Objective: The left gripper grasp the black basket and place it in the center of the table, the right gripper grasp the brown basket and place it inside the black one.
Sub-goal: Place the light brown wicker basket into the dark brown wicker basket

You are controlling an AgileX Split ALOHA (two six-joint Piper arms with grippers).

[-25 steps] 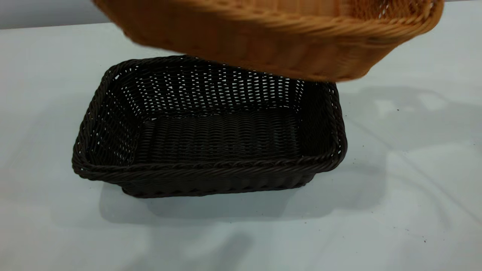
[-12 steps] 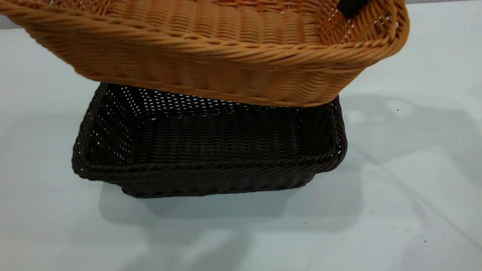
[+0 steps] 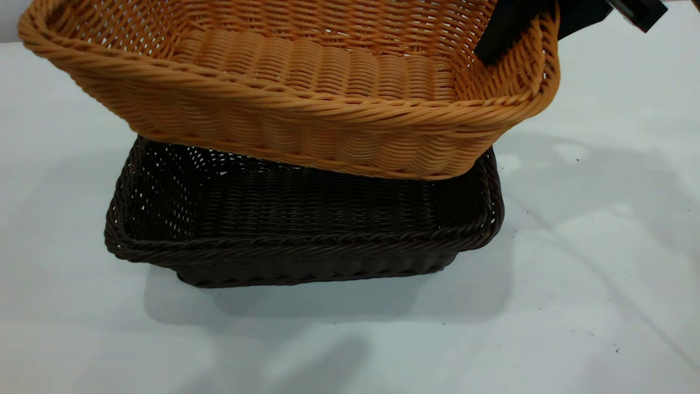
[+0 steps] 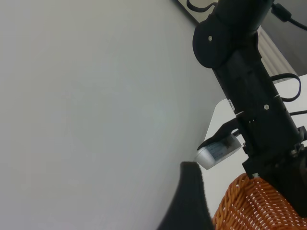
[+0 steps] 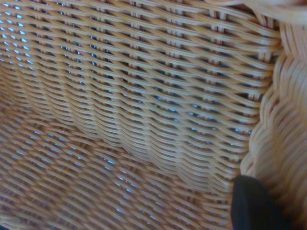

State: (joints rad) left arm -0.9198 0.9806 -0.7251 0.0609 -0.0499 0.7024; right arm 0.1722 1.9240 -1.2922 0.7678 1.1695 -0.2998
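Note:
The black basket stands upright on the table, mid-frame in the exterior view. The brown basket hangs tilted just above it and covers its far side; its right end is lowest, close to the black basket's right rim. I cannot tell if they touch. My right gripper is shut on the brown basket's right end wall, with one finger inside. That finger also shows against the weave in the right wrist view. My left gripper is off to the side, away from both baskets, seeing the right arm and the brown basket.
The table shows bare white surface to the left, right and front of the black basket, with a few dark specks at the front right. A grey wall runs along the far edge.
The brown basket has come down and forward over the black basket, levelling so its inside shows. The right gripper on its right end has come into view. The black basket has not moved.

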